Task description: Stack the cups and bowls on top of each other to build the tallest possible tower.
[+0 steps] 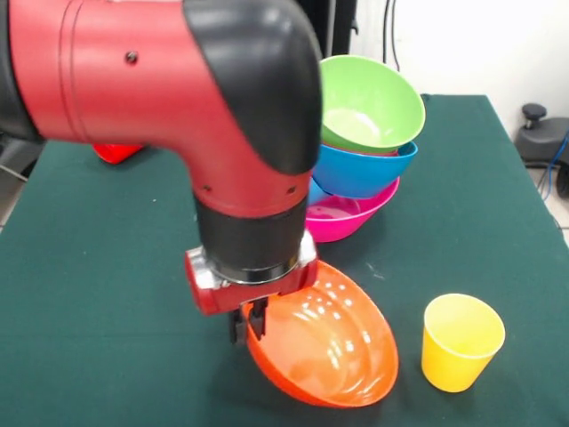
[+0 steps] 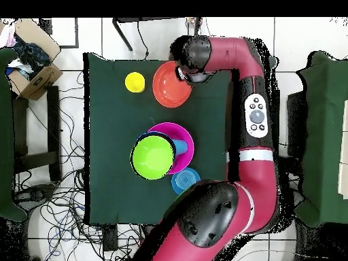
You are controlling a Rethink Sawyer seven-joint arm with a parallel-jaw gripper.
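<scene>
Gripping the rim of the large orange bowl with closed fingers, our gripper holds it tilted at the table's near edge in the front view. Beside it, apart, stands the yellow cup, upright. Farther back we see the tower: green bowl over blue bowl in the pink bowl.
</scene>
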